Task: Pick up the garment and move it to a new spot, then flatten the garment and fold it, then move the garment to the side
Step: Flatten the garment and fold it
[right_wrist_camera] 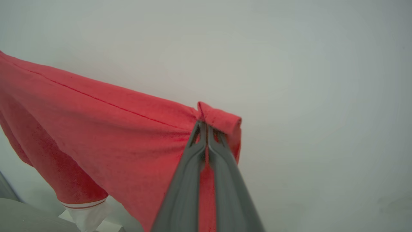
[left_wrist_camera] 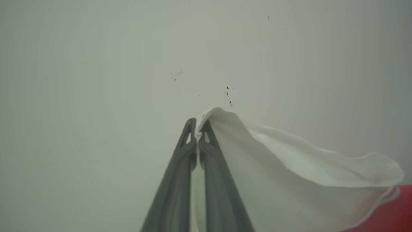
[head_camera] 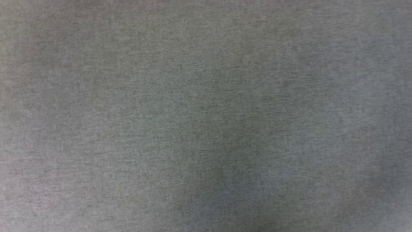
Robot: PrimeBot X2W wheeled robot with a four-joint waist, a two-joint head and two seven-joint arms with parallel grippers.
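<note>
In the left wrist view my left gripper (left_wrist_camera: 197, 125) is shut on the white sleeve of the garment (left_wrist_camera: 289, 167); the cloth drapes to the right, with a bit of red at the lower right corner. My right gripper (right_wrist_camera: 206, 127) is shut on a red hemmed edge of the garment (right_wrist_camera: 106, 129) in the right wrist view. There the red cloth hangs away to the left, in front of the pale wall, and a striped trim with a white sleeve shows at the bottom left.
A plain grey, blurred surface (head_camera: 206, 116) spans the head view. Behind both grippers lies a pale wall, with a few dark specks (left_wrist_camera: 229, 95) in the left wrist view. A grey edge (right_wrist_camera: 19, 216) shows at the right wrist view's lower left.
</note>
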